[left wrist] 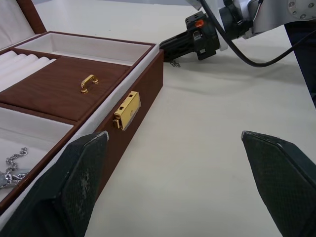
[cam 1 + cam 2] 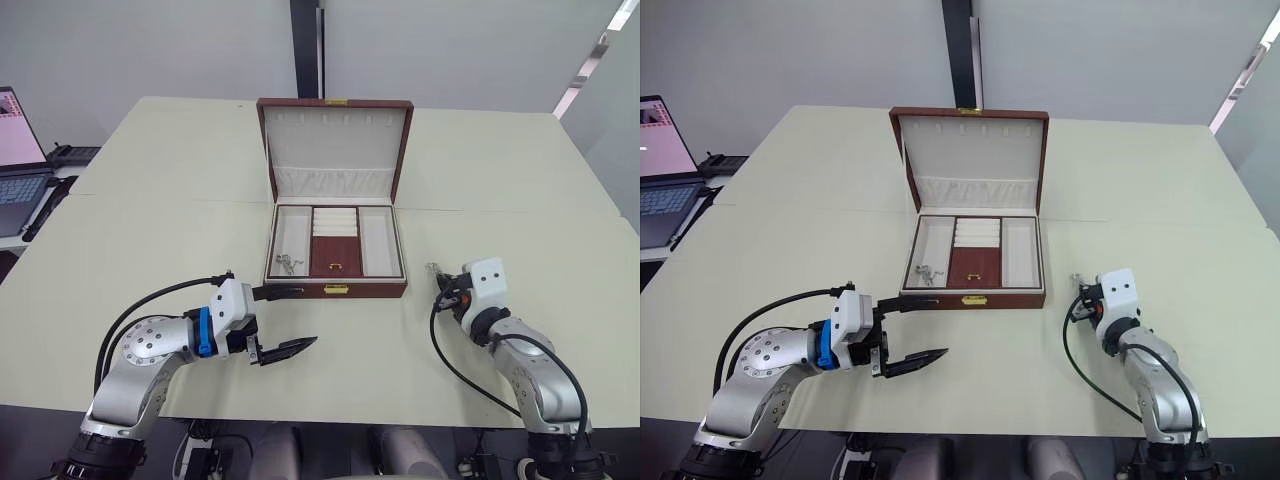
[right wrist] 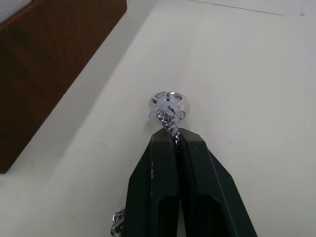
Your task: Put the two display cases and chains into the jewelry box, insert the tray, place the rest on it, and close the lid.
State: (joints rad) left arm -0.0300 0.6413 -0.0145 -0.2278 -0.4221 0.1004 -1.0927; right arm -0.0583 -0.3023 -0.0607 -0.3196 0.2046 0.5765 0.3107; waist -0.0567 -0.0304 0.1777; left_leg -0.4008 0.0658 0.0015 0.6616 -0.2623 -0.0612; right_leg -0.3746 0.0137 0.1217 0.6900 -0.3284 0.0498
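Cream table, open jewelry box: right gripper pinches chain w/ thin grip, could slip en route; left gripper gapes wide, empty.

Chain's lower length behind right hand

An office or lab room — plain pale bench, bare grey walls, an open laptop on a side desk
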